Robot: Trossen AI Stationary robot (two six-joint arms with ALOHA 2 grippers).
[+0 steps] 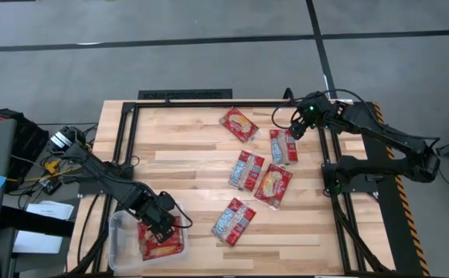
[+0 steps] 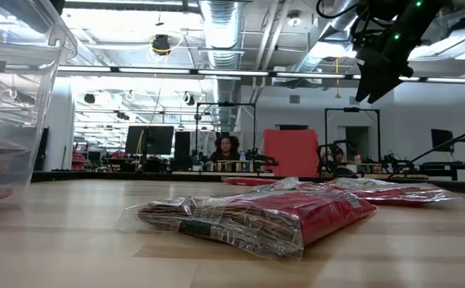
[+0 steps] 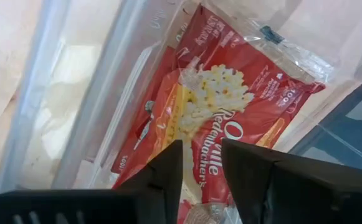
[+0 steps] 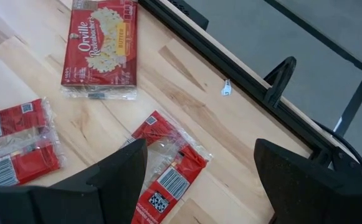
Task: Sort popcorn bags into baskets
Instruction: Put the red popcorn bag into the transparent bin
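The clear plastic tub (image 1: 117, 232) sits at the table's near left corner with red popcorn bags (image 1: 167, 245) lying flat inside. My left gripper (image 1: 161, 225) hovers over the tub; in the left wrist view its fingers (image 3: 168, 174) stand a narrow gap apart above the top bag (image 3: 230, 106). My right gripper (image 1: 296, 127) is raised near the far right, wide open (image 4: 196, 177), above a bag (image 4: 168, 174) that lies flat on the wood. Several more bags lie flat mid-table (image 1: 238, 123) (image 1: 246, 170) (image 1: 272, 185) (image 1: 233, 220). My left gripper points down at the top bag's printed face (image 3: 199, 134) in the tub. Its own fingers hide their tips, so I cannot tell whether they touch the bag. The bag lies flat in the tub.
A black frame rail (image 4: 243, 68) runs along the table's far edge beside my right gripper. In the low view the tub's wall (image 2: 16, 96) rises at the left and the nearest bag (image 2: 256, 216) lies in front. Bare wood lies left of the mid-table bags (image 1: 178, 154).
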